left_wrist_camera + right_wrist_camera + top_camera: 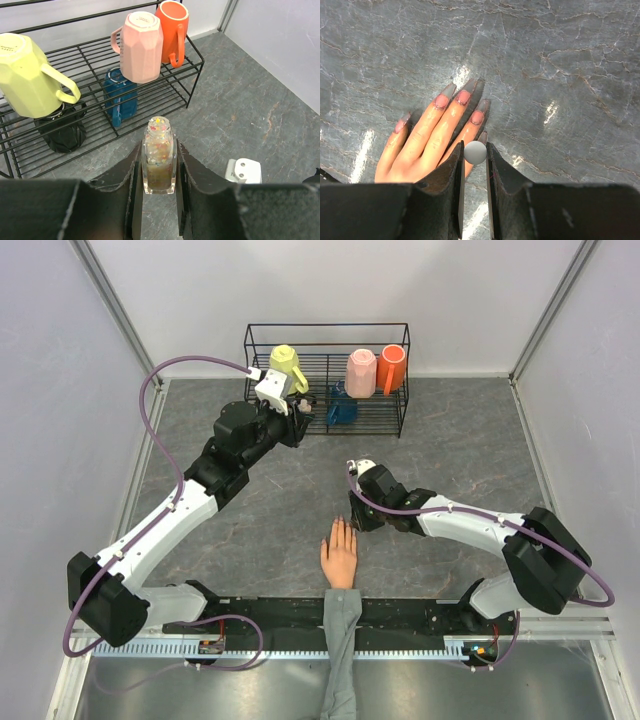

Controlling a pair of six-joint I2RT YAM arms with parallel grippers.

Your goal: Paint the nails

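1. A white brush cap [475,153] is clamped in the right gripper [475,149]. The nails [463,97] are found just ahead-left, mannequin hand [427,142] pointed toward the rack [326,375].
2. The polish bottle [159,160] is clamped in the left gripper [159,148], well apart.

a grey marbled bench [470,440] fills the frame between pale walls. a black wire rack [322,370] stands on it at upper centre, close to the back wall. at lower centre a peach mannequin hand [340,558] lies flat, palm down, pointing towards the top of the frame. its pinkish, grey-tipped nails [441,101] rest on the stone. its grey sleeve [340,640] trails off the bottom edge.
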